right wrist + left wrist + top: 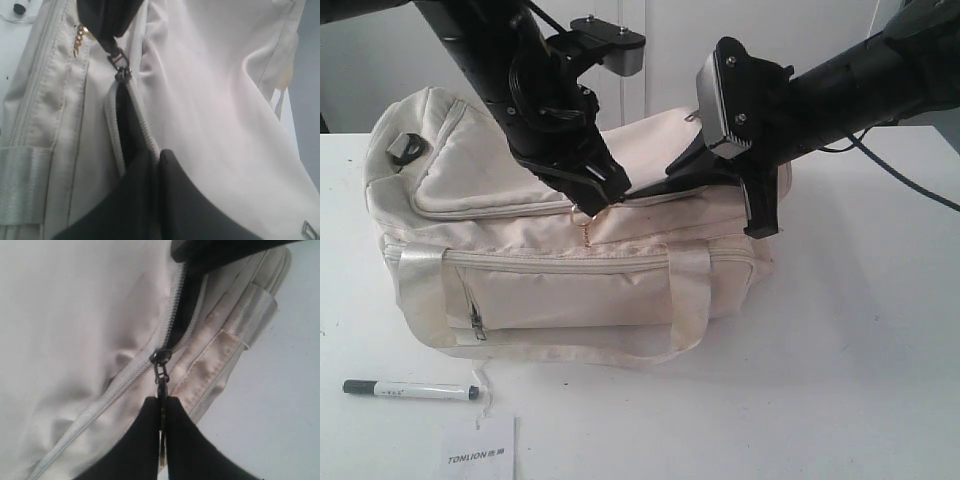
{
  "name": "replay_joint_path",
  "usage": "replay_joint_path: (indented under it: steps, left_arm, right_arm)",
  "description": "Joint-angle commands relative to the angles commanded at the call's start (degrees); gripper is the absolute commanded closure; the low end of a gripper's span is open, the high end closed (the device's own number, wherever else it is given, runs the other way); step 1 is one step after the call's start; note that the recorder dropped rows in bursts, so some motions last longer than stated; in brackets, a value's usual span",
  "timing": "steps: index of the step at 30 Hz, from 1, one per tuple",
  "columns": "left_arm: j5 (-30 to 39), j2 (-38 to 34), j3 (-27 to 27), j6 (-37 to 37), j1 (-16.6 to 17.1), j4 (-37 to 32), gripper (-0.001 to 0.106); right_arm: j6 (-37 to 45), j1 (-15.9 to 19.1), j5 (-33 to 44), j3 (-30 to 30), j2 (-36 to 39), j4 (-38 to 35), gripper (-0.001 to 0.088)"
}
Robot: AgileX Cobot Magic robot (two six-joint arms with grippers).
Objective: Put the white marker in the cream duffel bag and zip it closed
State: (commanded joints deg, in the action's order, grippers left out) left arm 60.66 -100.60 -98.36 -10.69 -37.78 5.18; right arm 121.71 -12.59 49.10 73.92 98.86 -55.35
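The white marker (pixel 410 389) lies flat on the table in front of the cream duffel bag (pixel 560 285), its dark cap pointing left, and neither gripper touches it. My left gripper (pixel 595 205) (pixel 163 402) is shut on the dark zipper pull (pixel 161 375) of the top zipper, about halfway along the bag. My right gripper (pixel 645 190) (pixel 159 154) is shut on the flap's zipper edge (pixel 145 130), just right of the slider (pixel 121 72). Between slider and right gripper a narrow dark gap (pixel 127 120) shows the lining. Left of the slider the zipper (pixel 100 405) is shut.
A white "TONLION" card (pixel 480 450) lies at the table's front edge, right of the marker. The bag's webbing handle (pixel 570 350) hangs over the zipped front pocket (pixel 565 290). Bare white table (pixel 850 350) extends to the bag's right.
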Motion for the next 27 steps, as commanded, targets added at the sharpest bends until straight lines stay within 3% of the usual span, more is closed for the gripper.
replay_joint_path:
  steps: [27]
  left_arm:
    - [1.4,1.8,0.0,0.0,0.0,-2.1,0.105]
  right_arm:
    - [-2.0,0.0,-1.4,0.0,0.0,0.0,0.0868]
